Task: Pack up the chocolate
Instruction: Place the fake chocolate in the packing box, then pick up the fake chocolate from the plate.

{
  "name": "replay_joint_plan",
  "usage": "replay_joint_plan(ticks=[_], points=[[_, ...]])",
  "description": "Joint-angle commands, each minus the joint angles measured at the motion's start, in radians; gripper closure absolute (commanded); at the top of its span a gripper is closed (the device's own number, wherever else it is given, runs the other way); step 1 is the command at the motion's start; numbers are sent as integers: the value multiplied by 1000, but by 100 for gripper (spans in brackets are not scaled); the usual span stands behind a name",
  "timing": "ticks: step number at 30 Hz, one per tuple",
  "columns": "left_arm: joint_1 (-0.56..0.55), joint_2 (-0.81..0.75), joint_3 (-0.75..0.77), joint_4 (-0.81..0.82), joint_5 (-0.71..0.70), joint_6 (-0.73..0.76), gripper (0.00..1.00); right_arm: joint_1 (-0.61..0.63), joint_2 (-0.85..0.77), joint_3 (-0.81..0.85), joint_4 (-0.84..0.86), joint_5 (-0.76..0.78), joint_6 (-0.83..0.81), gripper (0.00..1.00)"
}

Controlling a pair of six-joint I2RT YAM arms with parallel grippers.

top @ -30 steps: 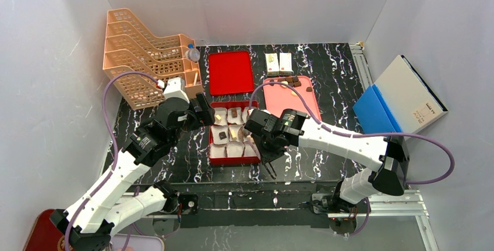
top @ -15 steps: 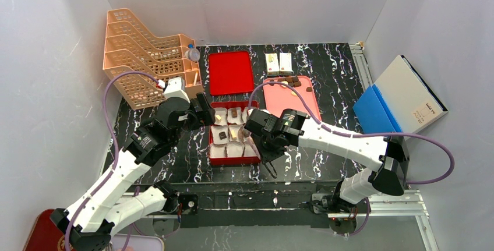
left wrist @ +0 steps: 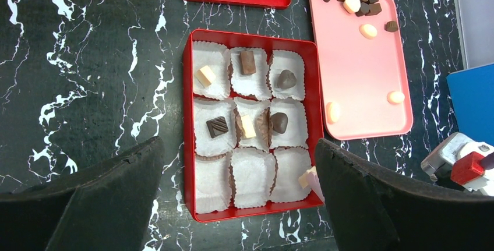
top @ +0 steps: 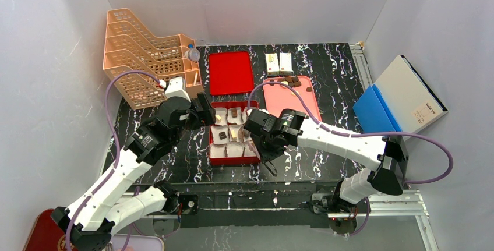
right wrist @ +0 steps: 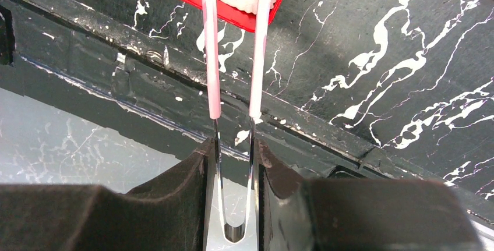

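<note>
The left gripper (left wrist: 239,146) hangs wide open above the red box (left wrist: 187,146), whose far and middle paper cups (left wrist: 250,175) hold six chocolates (left wrist: 218,126). At the near-right cup, the right gripper (right wrist: 233,152) clamps tweezers (right wrist: 211,59) pinching a pale piece (left wrist: 305,178). More chocolates lie on the pink tray (left wrist: 361,70) to the right.

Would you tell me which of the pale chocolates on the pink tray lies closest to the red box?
The pale chocolate at the edge of the pink tray facing the red box; the other three pale pieces lie farther across the tray.
</note>
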Motion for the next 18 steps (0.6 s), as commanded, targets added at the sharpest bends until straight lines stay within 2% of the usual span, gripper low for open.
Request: replay_joint_plan(ticks=[1, 18], points=[[-2, 5, 13, -8, -17, -9, 2, 3, 1, 7, 9, 29, -16, 65], [-3, 20, 19, -6, -18, -10, 2, 1, 2, 0, 14, 34, -24, 63]])
